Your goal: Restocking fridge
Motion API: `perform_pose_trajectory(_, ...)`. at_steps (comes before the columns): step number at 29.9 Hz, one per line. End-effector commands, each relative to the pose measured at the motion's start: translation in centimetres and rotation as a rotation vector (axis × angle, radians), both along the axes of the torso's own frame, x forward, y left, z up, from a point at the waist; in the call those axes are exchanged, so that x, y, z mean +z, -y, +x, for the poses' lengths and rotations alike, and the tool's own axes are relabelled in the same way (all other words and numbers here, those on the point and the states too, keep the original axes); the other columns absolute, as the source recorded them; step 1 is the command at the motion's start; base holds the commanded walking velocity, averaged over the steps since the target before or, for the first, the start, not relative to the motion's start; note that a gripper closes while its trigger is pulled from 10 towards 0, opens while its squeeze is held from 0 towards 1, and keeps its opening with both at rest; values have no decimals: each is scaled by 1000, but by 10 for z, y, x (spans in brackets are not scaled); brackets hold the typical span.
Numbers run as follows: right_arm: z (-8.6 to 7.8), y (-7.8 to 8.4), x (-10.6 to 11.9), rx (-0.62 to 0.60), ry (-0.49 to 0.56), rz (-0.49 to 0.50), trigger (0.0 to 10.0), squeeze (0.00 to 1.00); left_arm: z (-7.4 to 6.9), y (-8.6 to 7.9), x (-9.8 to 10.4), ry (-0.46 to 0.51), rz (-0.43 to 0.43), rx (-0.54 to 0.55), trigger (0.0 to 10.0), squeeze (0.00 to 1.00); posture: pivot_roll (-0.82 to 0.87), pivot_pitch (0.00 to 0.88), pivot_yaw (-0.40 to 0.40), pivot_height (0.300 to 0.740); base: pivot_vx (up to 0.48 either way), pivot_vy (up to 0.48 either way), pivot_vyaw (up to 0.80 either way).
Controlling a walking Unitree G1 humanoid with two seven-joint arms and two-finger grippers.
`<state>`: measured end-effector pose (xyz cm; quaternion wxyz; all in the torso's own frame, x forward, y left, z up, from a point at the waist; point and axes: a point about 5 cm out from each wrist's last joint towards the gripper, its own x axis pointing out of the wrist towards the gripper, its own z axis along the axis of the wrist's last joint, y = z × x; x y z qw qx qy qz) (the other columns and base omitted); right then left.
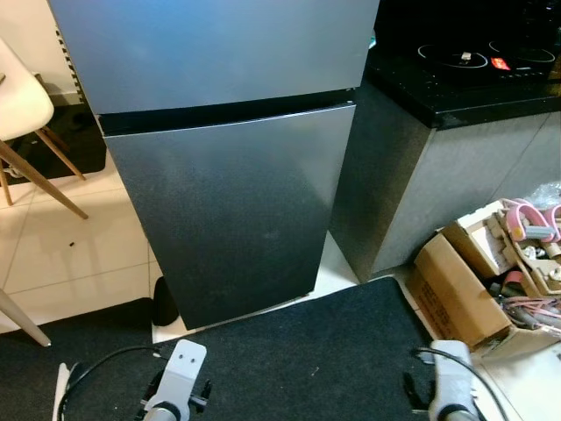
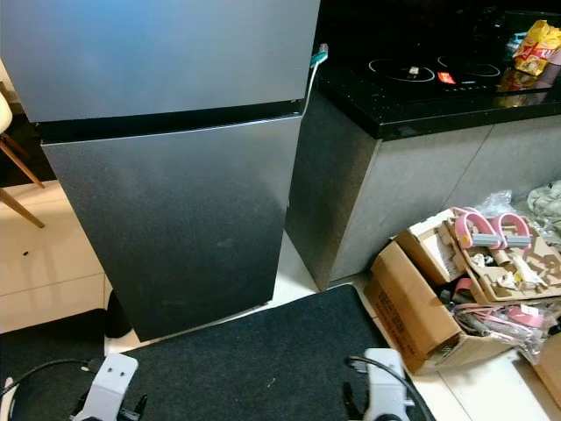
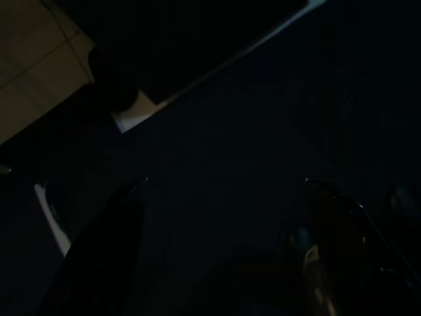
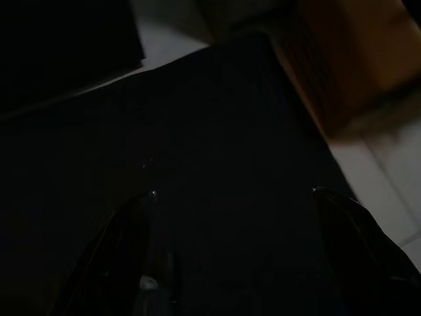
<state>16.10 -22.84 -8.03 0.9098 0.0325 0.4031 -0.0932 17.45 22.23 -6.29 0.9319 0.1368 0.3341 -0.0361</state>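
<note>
The grey fridge [image 1: 228, 158] is filling the upper centre of the frame, both doors closed, standing beside a black-topped counter [image 1: 456, 96] at upper right. The left gripper [image 3: 223, 191] and right gripper [image 4: 230, 197] are hanging low over the dark mat [image 1: 307, 351], fingers spread wide, holding nothing. To open well, one gripper should be reaching for the lower door's edge nearest the counter and pulling steadily. A cardboard box [image 1: 456, 289] is sitting at lower right.

floor [image 1: 70, 254]: pale tile | 12 o'clock: fridge [image 1: 228, 210], doors closed | 6 o'clock: black mat [image 1: 333, 351] | 3 o'clock: cardboard box [image 1: 456, 294], beside mat
</note>
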Motion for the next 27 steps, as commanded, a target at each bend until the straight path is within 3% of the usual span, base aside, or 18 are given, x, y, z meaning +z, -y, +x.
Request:
perform_pose_trajectory(1, 2, 0, 2, -23, 25, 14, 10000, 0, 4, 7, 1, 11, -31, 4, 10000, 0, -35, 11, -51, 740, 0, 0, 0)
perform_pose_trajectory(3, 4, -7, 3, -43, 68, 67, 10000, 0, 30, 10, 19, 122, -160, 94, 10000, 0, -30, 15, -50, 740, 0, 0, 0)
perform_pose_trajectory(5, 8, -12, 4, -27, 93, 103, 10000, 0, 43, 14, 31, 190, -227, 121, 10000, 0, -22, 23, -52, 740, 0, 0, 0)
perform_pose_trajectory(6, 8, -12, 4, -27, 93, 103, 10000, 0, 43, 14, 31, 190, -227, 121, 10000, 0, -22, 23, -52, 740, 0, 0, 0)
perform_pose_trajectory(8, 18, -21, 9, 11, 139, 141, 10000, 0, 63, 25, 47, 265, -228, 70, 10000, 0, -19, 21, -48, 740, 0, 0, 0)
perform_pose_trajectory(11, 27, -23, 13, 7, 176, 150, 10000, 0, 70, 29, 50, 274, -205, 41, 10000, 0, -35, 11, -41, 740, 0, 0, 0)
perform_pose_trajectory(14, 36, -23, 19, -25, 224, 180, 10000, 0, 70, 29, 46, 246, -146, -10, 10000, 0, -37, 8, -40, 740, 0, 0, 0)
perform_pose_trajectory(18, 36, -20, 20, -37, 230, 185, 10000, 0, 60, 22, 38, 198, -135, 12, 10000, 0, -37, 5, -40, 740, 0, 0, 0)
perform_pose_trajectory(20, 30, -16, 16, -45, 201, 169, 10000, 0, 45, 13, 26, 134, -103, 38, 10000, 0, -25, 3, -44, 740, 0, 0, 0)
perform_pose_trajectory(25, 23, -13, 11, -44, 155, 131, 10000, 0, 34, 7, 19, 95, -74, 61, 10000, 0, -23, 3, -45, 740, 0, 0, 0)
perform_pose_trajectory(27, 13, -10, 6, -46, 104, 86, 10000, 0, 23, 3, 12, 58, -47, 77, 10000, 0, -5, 0, -39, 740, 0, 0, 0)
